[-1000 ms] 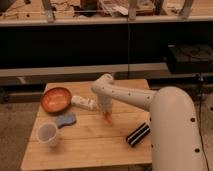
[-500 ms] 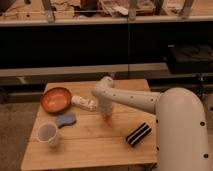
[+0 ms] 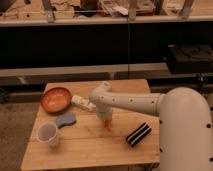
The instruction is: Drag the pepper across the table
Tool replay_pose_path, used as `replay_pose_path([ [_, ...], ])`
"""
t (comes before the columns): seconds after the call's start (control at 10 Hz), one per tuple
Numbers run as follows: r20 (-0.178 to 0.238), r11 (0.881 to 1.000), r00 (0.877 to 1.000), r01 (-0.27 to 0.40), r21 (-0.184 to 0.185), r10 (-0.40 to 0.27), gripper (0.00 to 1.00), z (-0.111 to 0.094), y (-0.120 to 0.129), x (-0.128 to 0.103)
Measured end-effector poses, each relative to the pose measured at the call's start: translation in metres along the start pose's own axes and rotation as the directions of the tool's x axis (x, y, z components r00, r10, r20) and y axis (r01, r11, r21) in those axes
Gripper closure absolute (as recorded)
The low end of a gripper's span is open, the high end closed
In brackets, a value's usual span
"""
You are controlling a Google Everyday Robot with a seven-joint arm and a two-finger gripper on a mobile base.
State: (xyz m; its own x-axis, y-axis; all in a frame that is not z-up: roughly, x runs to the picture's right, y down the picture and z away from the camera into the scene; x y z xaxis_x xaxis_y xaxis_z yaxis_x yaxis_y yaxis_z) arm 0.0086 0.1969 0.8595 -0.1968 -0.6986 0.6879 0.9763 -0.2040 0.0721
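Note:
A small orange pepper (image 3: 108, 125) sits on the wooden table (image 3: 90, 147) near its middle, slightly toward the front. My gripper (image 3: 106, 121) points down from the white arm (image 3: 135, 102) and sits right on top of the pepper, closed on it. The wrist hides the pepper's upper part. The pepper's lower end touches the tabletop.
An orange bowl (image 3: 55, 99) stands at the back left. A white bottle (image 3: 83, 103) lies beside it. A blue sponge (image 3: 66, 120) and a white cup (image 3: 48, 135) are at the left front. A black-and-white striped object (image 3: 138, 134) lies at the right front.
My gripper and the pepper have moved together toward the table's front edge and slightly right. The other objects have not moved.

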Motion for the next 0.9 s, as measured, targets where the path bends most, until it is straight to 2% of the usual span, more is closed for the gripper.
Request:
replay_pose_path([
  [0.4,0.013,0.998,0.999,0.045,0.035,-0.046,1.00,-0.005,-0.010,-0.021],
  [0.9,0.022,0.995,0.997,0.078,0.059,-0.079,1.00,0.004,-0.018,-0.035],
])
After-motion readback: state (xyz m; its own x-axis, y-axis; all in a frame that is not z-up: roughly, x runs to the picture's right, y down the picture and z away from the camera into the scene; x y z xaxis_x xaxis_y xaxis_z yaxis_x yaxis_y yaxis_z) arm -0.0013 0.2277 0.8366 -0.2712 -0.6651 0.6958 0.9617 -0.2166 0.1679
